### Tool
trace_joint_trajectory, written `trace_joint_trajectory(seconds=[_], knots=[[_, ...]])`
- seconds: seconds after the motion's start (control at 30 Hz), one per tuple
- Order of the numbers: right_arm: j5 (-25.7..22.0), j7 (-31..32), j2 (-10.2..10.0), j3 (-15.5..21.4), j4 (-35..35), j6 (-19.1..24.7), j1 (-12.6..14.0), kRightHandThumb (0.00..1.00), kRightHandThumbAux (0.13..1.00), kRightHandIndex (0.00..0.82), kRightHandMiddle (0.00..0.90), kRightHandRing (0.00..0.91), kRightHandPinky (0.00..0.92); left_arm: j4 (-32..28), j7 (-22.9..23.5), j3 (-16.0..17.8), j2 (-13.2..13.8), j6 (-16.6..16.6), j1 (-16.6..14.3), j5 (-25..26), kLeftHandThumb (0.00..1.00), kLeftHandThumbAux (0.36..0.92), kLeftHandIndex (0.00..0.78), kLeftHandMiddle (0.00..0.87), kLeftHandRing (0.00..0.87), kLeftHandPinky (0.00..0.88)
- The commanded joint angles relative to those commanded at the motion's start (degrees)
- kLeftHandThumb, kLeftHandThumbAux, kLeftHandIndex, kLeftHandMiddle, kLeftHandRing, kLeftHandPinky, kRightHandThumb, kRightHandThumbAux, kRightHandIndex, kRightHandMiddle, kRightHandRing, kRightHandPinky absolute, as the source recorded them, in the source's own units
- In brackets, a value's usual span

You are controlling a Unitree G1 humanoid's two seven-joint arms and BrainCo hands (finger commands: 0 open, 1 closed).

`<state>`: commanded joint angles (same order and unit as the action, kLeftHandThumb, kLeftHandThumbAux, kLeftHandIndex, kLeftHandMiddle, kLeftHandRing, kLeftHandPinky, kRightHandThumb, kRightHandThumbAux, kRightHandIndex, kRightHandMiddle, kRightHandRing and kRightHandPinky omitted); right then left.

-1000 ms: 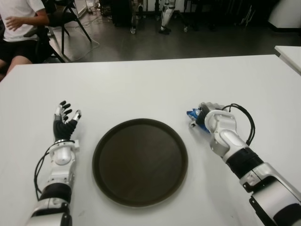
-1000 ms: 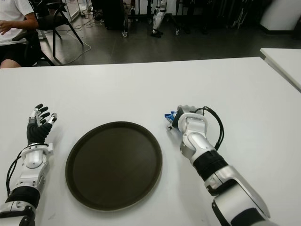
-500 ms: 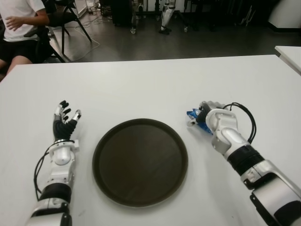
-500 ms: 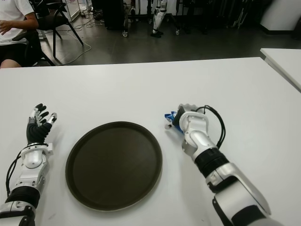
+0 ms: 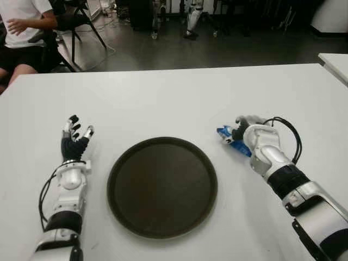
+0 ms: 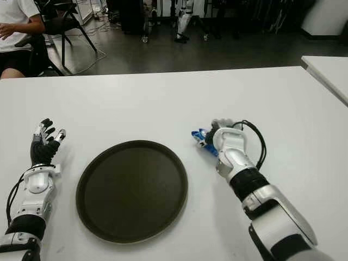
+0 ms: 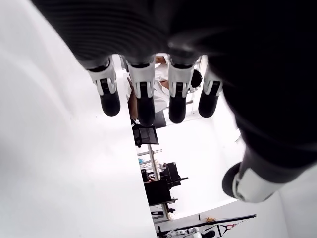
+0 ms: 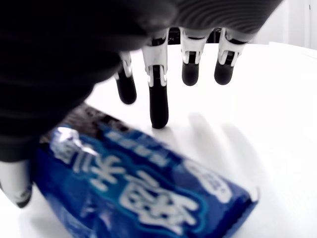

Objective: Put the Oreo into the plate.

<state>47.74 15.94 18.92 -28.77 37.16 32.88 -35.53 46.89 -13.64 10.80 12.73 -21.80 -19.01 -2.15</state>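
None of the task is finished: the Oreo [image 8: 143,198] packet lies on the tabletop [image 5: 174,98] under the right hand [image 5: 246,133], whose fingers [image 8: 158,99] hang spread, unclosed. Beside them, the plate [image 5: 162,186] holds nothing. Left hand [image 5: 73,142] idles open to the left of it.

I see my right robot hand [image 5: 243,129] stretched forward from its forearm, palm down, fingers [image 8: 157,96] extended and loosely spread, gripping nothing. My left robot hand [image 5: 74,140] shows well apart, its fingers [image 7: 141,94] straight and splayed.
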Motion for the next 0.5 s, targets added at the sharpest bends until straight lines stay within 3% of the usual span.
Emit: trace_joint_trajectory(seconds=[0.33, 0.5], knots=[[-0.15, -1.4, 0.82, 1.41, -1.91, 0.69, 1.05, 0.0, 0.569, 0.38, 0.289, 0.175, 0.0, -0.96, 0.09, -0.05, -0.17, -0.26, 0.38, -0.15, 0.238, 0.661, 0.063, 0.123, 0.094, 0.044], [-0.1, -1.25, 1.5, 1.73, -2.76, 0.56, 1.4, 0.0, 0.559, 0.315, 0.24, 0.16, 0.0, -1.13, 0.18, 0.12, -0.23, 0.29, 0.32, -0.07, 0.246, 0.656, 0.063, 0.125, 0.095, 0.038]])
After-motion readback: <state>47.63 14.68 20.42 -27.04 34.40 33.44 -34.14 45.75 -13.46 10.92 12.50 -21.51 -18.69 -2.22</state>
